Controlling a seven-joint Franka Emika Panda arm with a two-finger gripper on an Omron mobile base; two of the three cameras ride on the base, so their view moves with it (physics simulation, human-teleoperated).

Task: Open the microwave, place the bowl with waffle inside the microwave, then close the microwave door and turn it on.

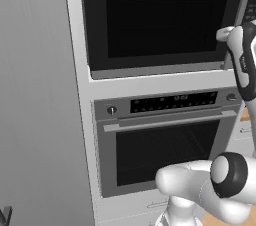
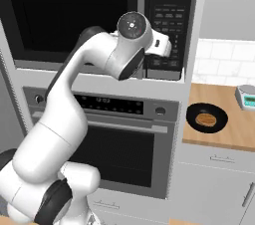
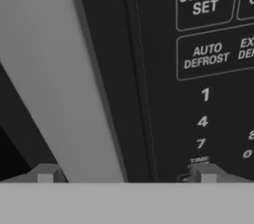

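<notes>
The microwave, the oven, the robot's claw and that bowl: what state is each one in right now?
microwave door: closed.
door handle: between the open fingers, not yet gripped.
gripper: open, up close to the handle.
oven door: closed.
bowl: on the wooden counter, waffle inside.

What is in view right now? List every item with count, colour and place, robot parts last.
microwave: one, black, built in above the oven, shut
microwave door handle: one, grey, vertical bar between the open fingers
keypad: one, black, right of the door
oven: one, grey with dark window, below the microwave
bowl: one, black, holding a waffle, on the wooden counter
scale: one, pale green, counter's far right
arm: one, white
fingers: two, light grey
</notes>
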